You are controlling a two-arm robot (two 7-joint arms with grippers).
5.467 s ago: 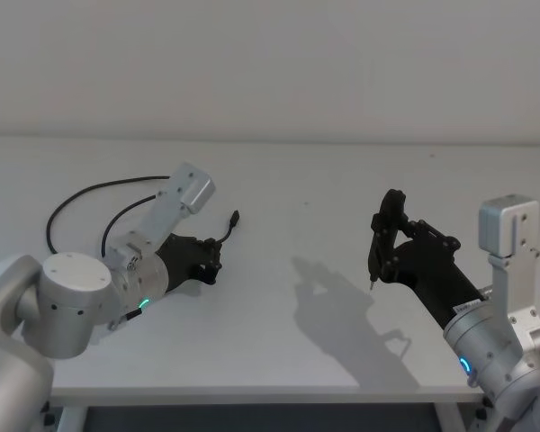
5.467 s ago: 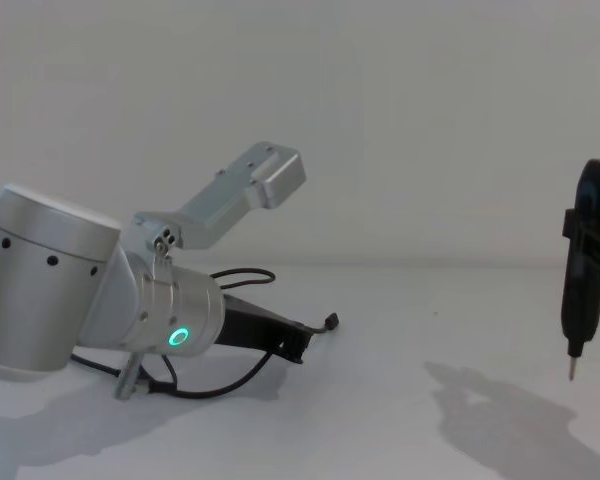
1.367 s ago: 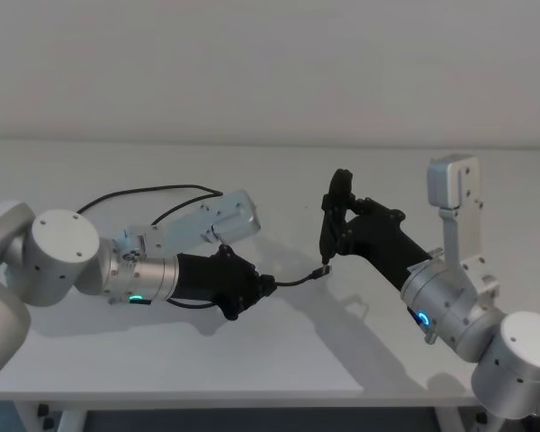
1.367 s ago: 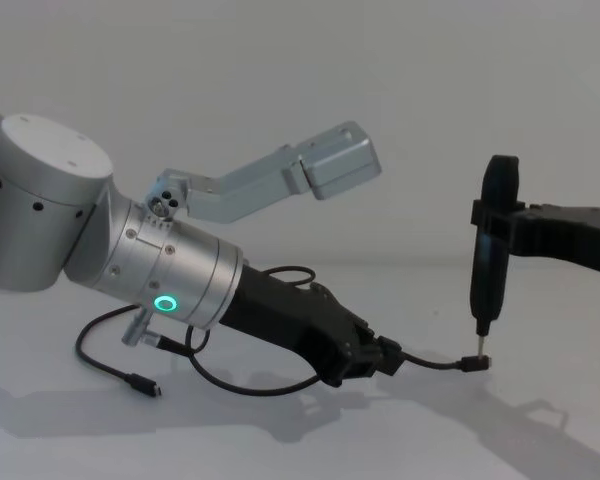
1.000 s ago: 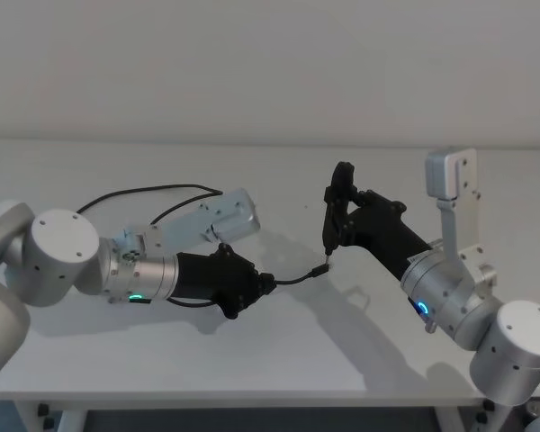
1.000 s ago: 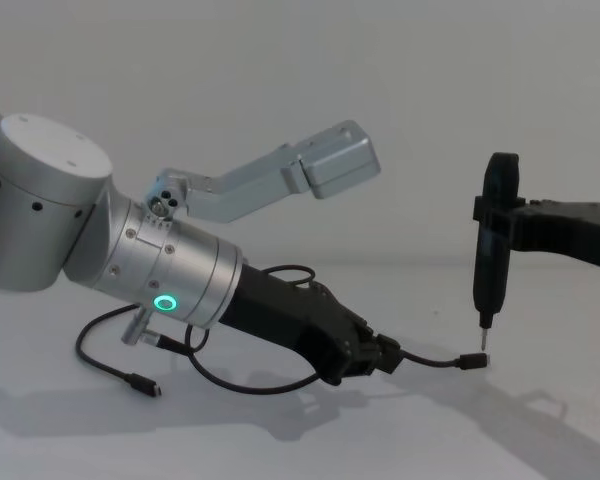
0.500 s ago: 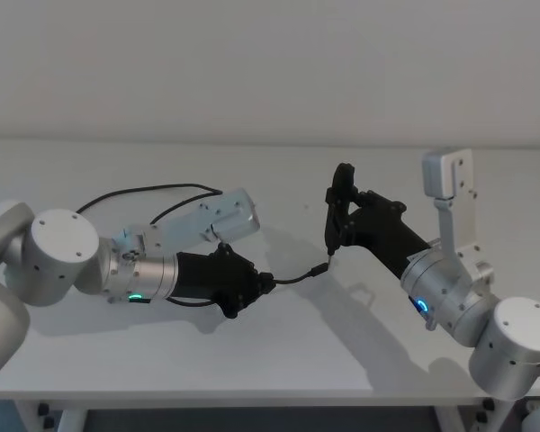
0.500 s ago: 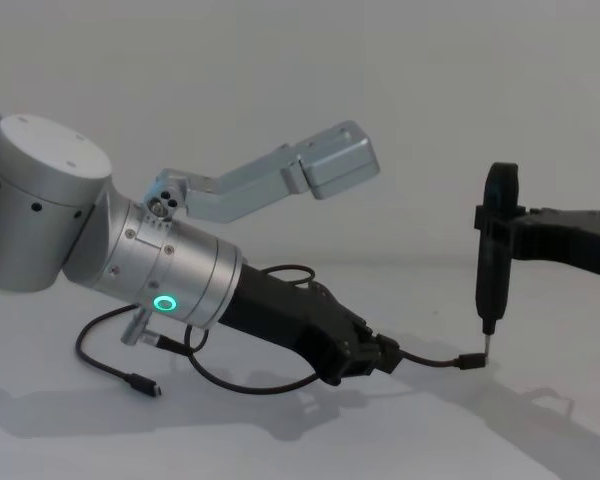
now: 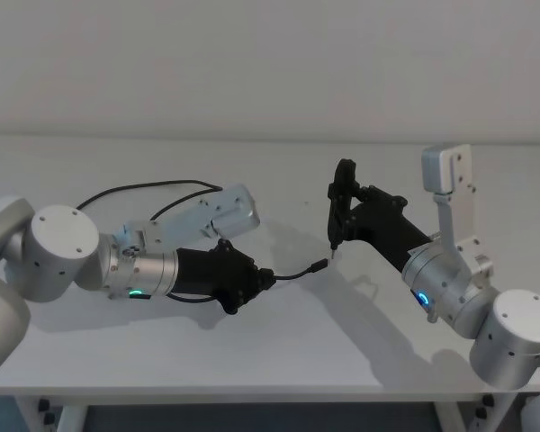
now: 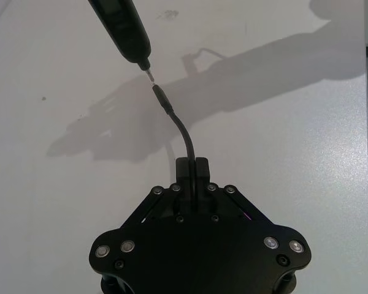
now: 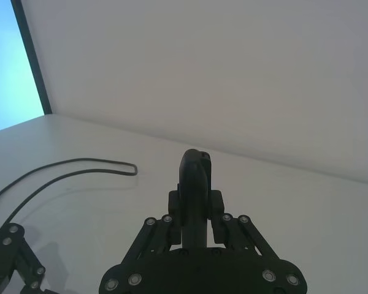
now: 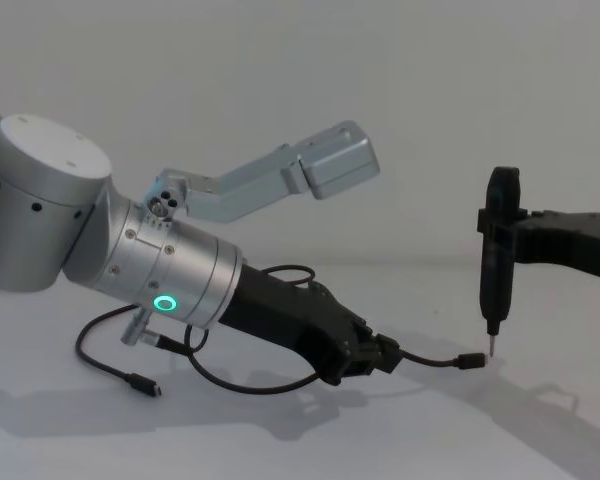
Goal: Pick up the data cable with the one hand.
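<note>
The surface (image 9: 279,351) looks like a smooth, matt white laminate that takes soft shadows and gives no glare. The data cable (image 9: 144,191) has a thin black jacket, rubbery or plastic in look, with a dull sheen; its plug (image 12: 471,361) is hard and dark. The left claw (image 12: 388,353) is matt black, seemingly plastic or coated metal, with small bright metal screw heads showing in the left wrist view. Its arm (image 12: 170,285) is brushed silver metal with a satin finish and a glowing green ring. The right claw (image 9: 340,202) is matt black too, and clamps a slim black tool (image 12: 495,262) with a bare metal pin tip.
</note>
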